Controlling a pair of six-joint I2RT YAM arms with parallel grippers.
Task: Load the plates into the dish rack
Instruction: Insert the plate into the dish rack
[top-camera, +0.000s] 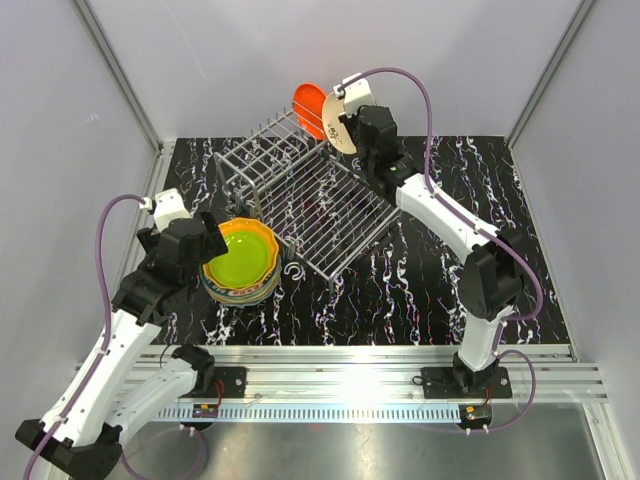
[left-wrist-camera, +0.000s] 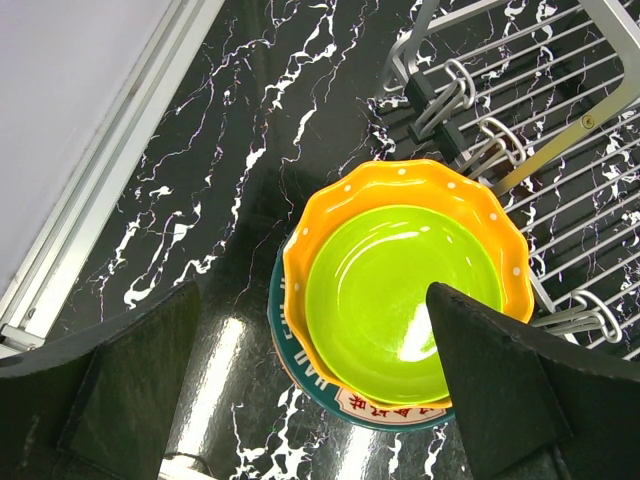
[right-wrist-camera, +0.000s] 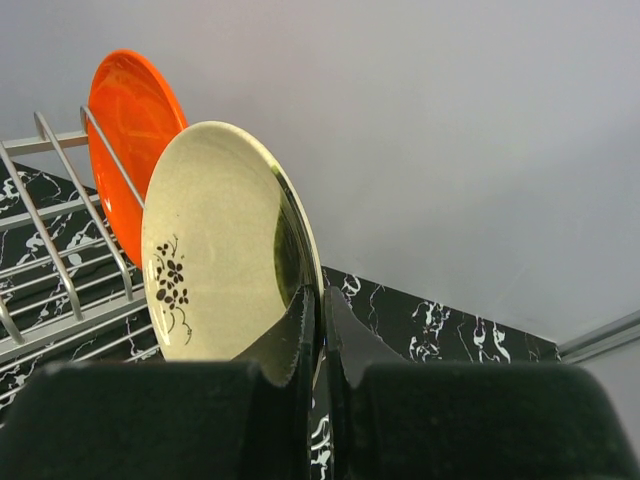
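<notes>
One red-orange plate (right-wrist-camera: 128, 110) stands on edge at the far end of the dish rack (top-camera: 310, 205). Just beside it we hold the floral cream plate (right-wrist-camera: 210, 250) upright, our right gripper (right-wrist-camera: 320, 305) pinching its rim. Our left gripper (left-wrist-camera: 310, 310) hovers, jaws spread wide, over the lime green plate (left-wrist-camera: 395, 290) topping a stack (left-wrist-camera: 385, 408) on the black marbled table (left-wrist-camera: 260, 130) near the rack
</notes>
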